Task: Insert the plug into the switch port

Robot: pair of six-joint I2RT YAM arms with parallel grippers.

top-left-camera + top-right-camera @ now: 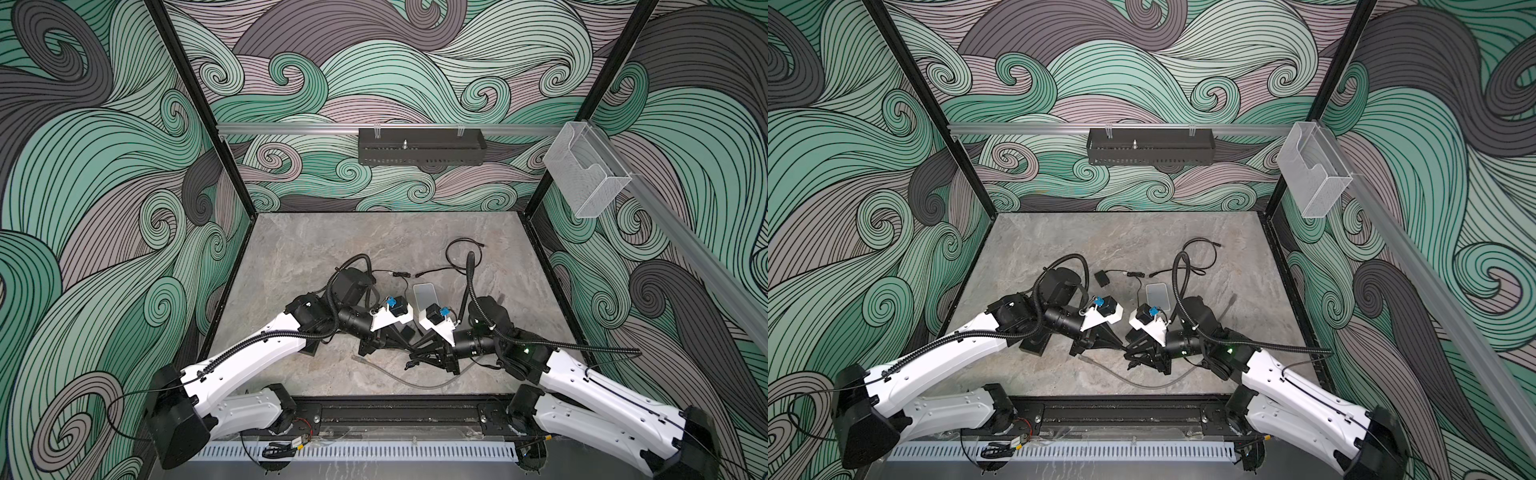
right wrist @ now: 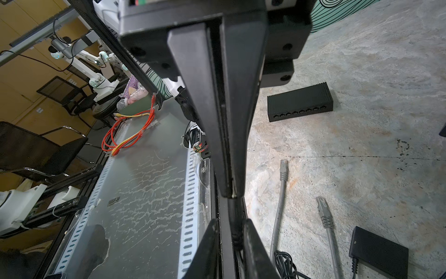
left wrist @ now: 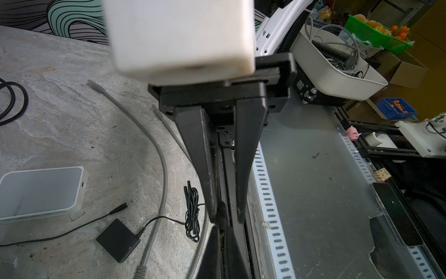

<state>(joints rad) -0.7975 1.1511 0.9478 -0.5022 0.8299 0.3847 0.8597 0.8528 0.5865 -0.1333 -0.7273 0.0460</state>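
Both top views are evenly and softly lit from above — only faint shadows are cast beneath the arms on the tabletop [image 1: 316, 249]. Straight frame edges are bowed toward the corners. In the wrist views the nearest housings are blurred, dim backgrounds are seen, and mild glare is spread across the metal sill [image 2: 149, 169].

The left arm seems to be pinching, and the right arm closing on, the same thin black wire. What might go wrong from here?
The left gripper has its jaws closed on the black cable and the right gripper is closing on it, tips nearly touching; an uneven pull may yank it free.
The switch seems to lie unfixed on the table, so pushing a plug in might slide it.
A grey cable lying nearby may snag an arm.
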